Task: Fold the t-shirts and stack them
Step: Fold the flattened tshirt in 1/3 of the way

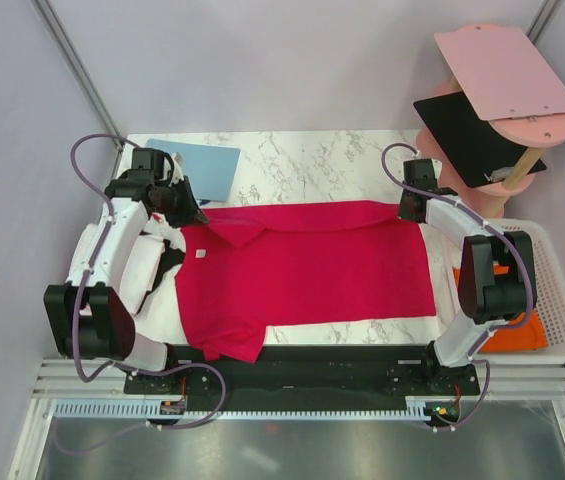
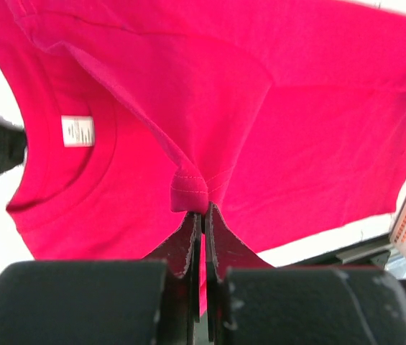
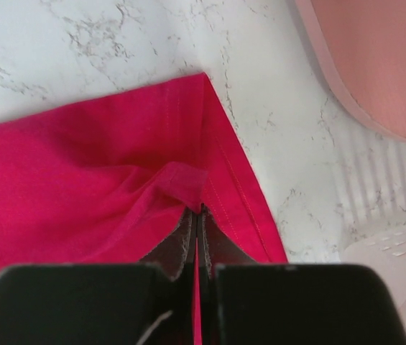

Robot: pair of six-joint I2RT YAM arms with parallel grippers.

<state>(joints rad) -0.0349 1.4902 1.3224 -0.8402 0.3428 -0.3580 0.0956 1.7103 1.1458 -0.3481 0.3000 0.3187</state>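
Note:
A crimson red t-shirt (image 1: 312, 265) lies spread across the marble table, collar at the left, hem at the right, its far edge turned over towards the near side. My left gripper (image 1: 198, 214) is shut on a pinched fold of the shirt (image 2: 190, 192) near the far sleeve. My right gripper (image 1: 409, 211) is shut on a fold of the shirt (image 3: 188, 183) at the far hem corner. A white t-shirt (image 1: 147, 262) lies under the left arm, partly hidden. An orange t-shirt (image 1: 515, 330) sits in the basket.
A light-blue board (image 1: 202, 166) lies at the table's far left. A white basket (image 1: 562, 300) stands at the right. A pink stand with pink and black panels (image 1: 492, 110) is at the far right. The shirt's near sleeve (image 1: 230, 342) reaches the table's front edge.

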